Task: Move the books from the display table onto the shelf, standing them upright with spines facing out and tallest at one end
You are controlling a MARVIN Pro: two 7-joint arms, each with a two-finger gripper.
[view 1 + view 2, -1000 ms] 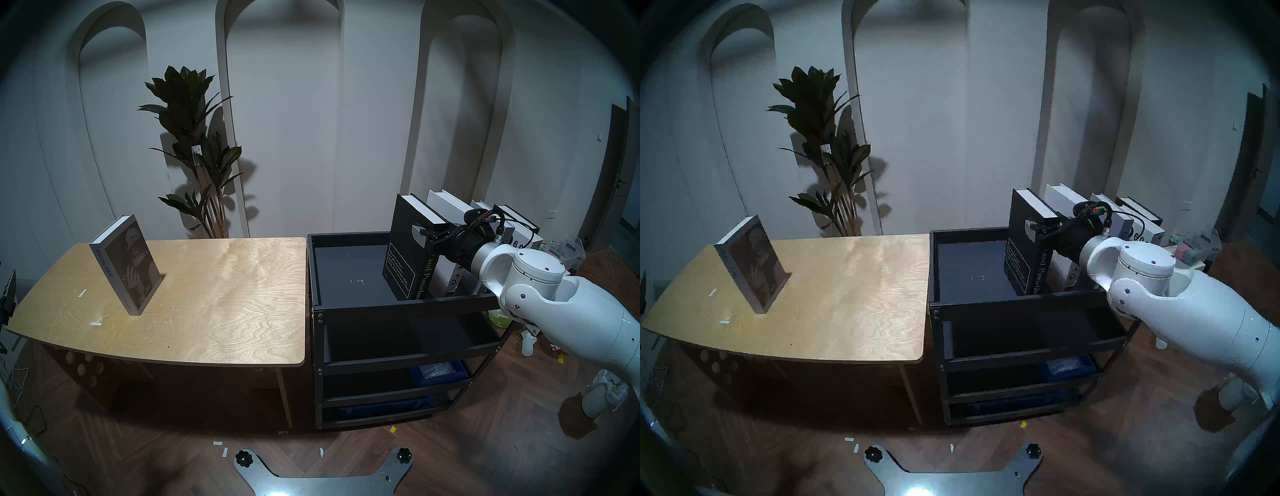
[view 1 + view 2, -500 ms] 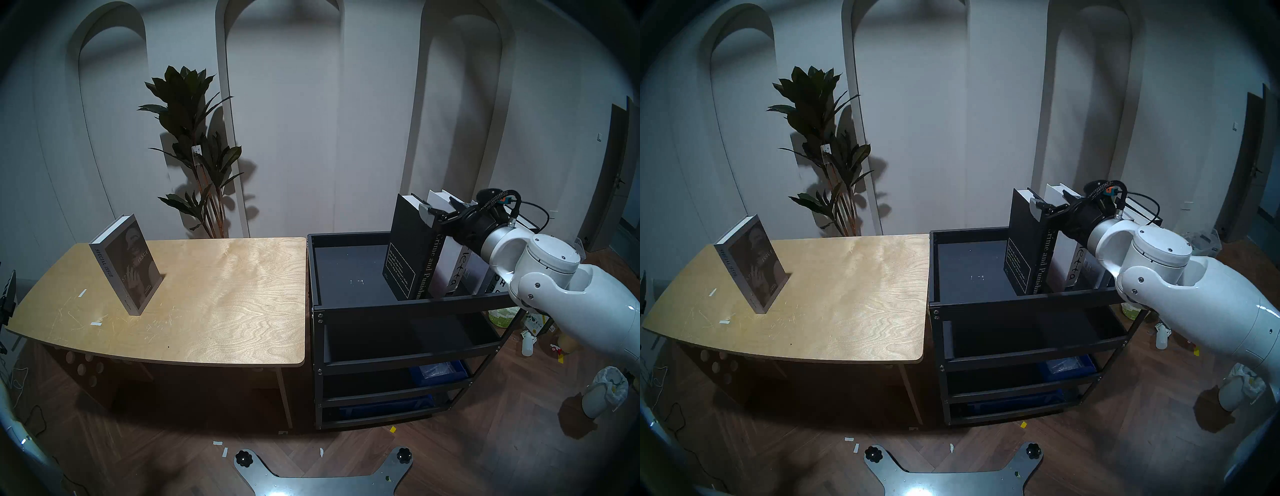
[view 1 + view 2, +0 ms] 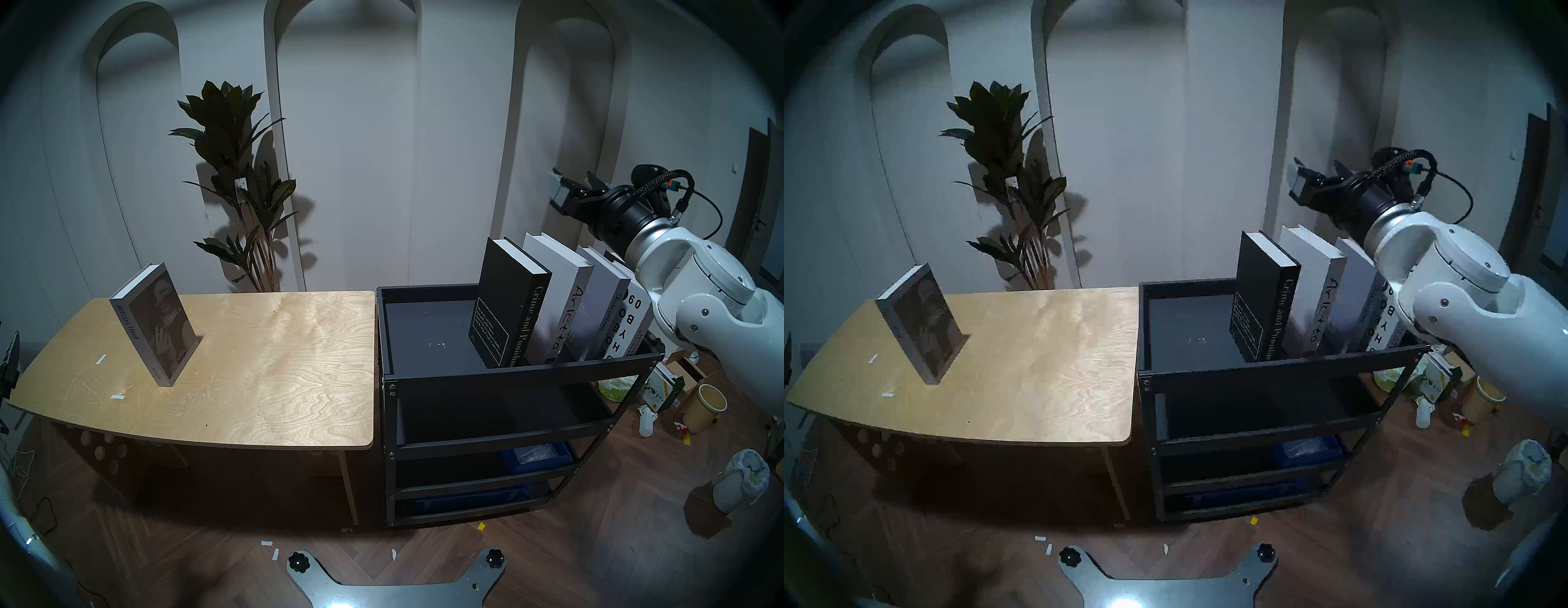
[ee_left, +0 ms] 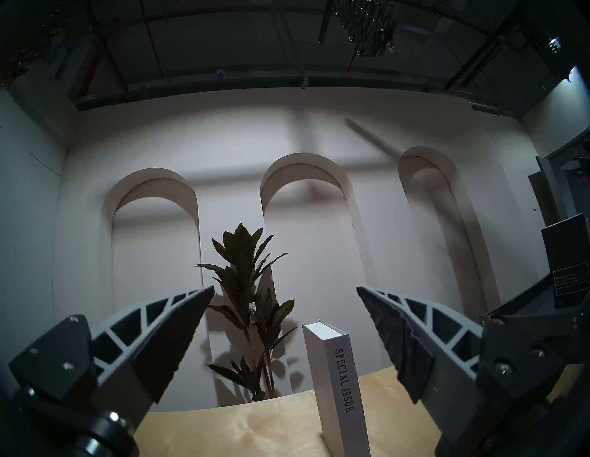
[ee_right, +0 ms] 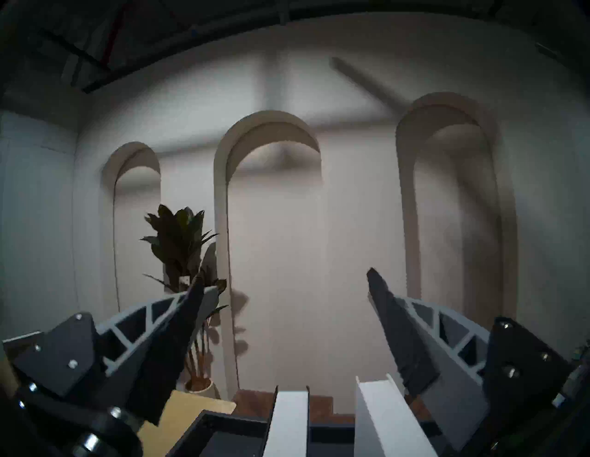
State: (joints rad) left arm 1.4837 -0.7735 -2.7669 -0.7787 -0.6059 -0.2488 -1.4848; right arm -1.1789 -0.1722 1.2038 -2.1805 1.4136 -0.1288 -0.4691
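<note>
A grey book titled SPECIAL ISSUE point(image 3: 155, 325) point(image 3: 919, 322) stands upright on the left part of the light wooden display table point(image 3: 275, 382). On the top tray of the black shelf point(image 3: 509, 375), several books stand in a row with their spines toward me. From left to right they are a black Crime and Punishment point(image 3: 505, 305), a white Arietta point(image 3: 555, 297), a grey one point(image 3: 602, 305) and a white one with black letters point(image 3: 632, 322). My right gripper point(image 3: 575, 184) point(image 5: 284, 277) hangs open and empty well above that row. My left gripper point(image 4: 284, 288) is open and empty, raised at the table's left end, facing the grey book point(image 4: 338, 389).
A tall potted plant point(image 3: 237, 182) stands behind the table. Blue bins point(image 3: 534, 454) sit on the shelf's lower tiers. A cup point(image 3: 704, 407), a bagged bin point(image 3: 742, 479) and boxes litter the floor to the right. My base plate point(image 3: 394, 581) is at the bottom.
The right gripper, still open, rose from beside the black book's top to well above the row and drew back to the right. The books and the left arm did not move.
</note>
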